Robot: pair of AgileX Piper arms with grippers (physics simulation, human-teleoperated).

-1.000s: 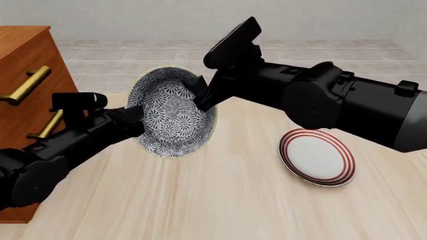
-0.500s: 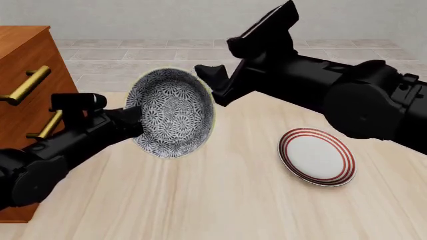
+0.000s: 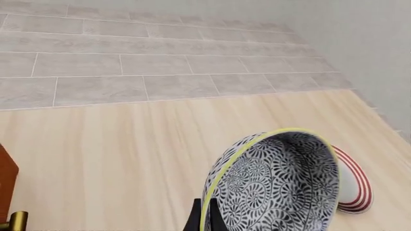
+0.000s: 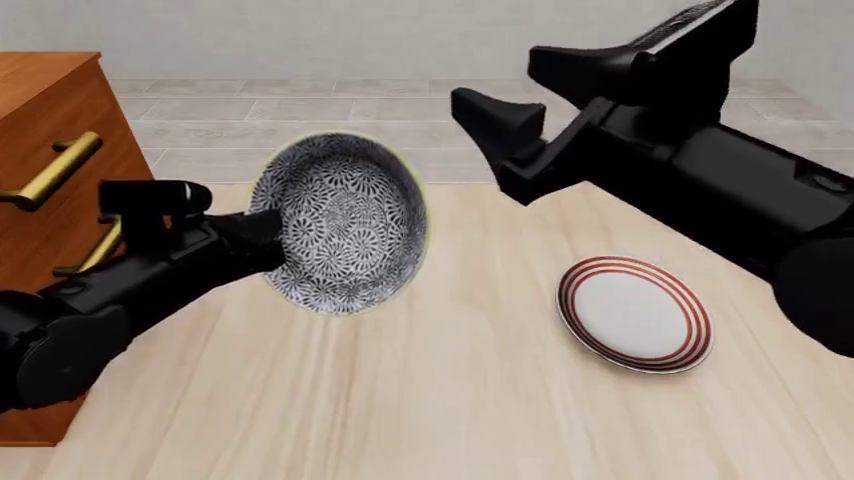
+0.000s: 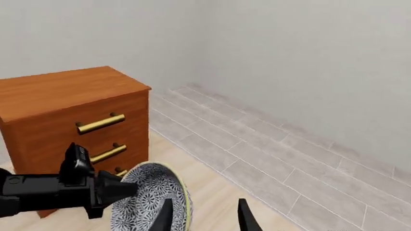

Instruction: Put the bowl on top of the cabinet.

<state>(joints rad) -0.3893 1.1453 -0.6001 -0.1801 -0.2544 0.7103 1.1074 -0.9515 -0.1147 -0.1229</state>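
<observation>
Pale wood planks are covering the table (image 4: 441, 400), and grey floor tiles are running off beyond its far edge toward a plain light wall. Nearest along the left side, the left arm is reaching forward, and the left gripper (image 4: 267, 245) is pinching the rim of the bowl (image 4: 344, 225) between closed fingers, holding it tipped on its side with the patterned inside facing back toward me and to the right. In the front view the bowl is hanging clear of the table, over its far left part; the left wrist view is showing the yellowish rim edge-on against the fingers.

Toward the right side, the plate (image 4: 635, 314) with red rings is lying flat on the table, well apart from the bowl. Above and beyond it, the right gripper (image 4: 541, 155) is hovering empty, its fingers spread apart and touching nothing, a clear gap lying between them and the bowl.

Farthest left, the cabinet (image 4: 47, 170) is standing on the table's left side, its flat top bare in the right wrist view.

As I judge it, the pickup is done and the bowl is resting in the left gripper alone. What is remaining is the larger part: carrying the bowl leftward and up, levelling it, and setting it down on the cabinet's top before letting go.
</observation>
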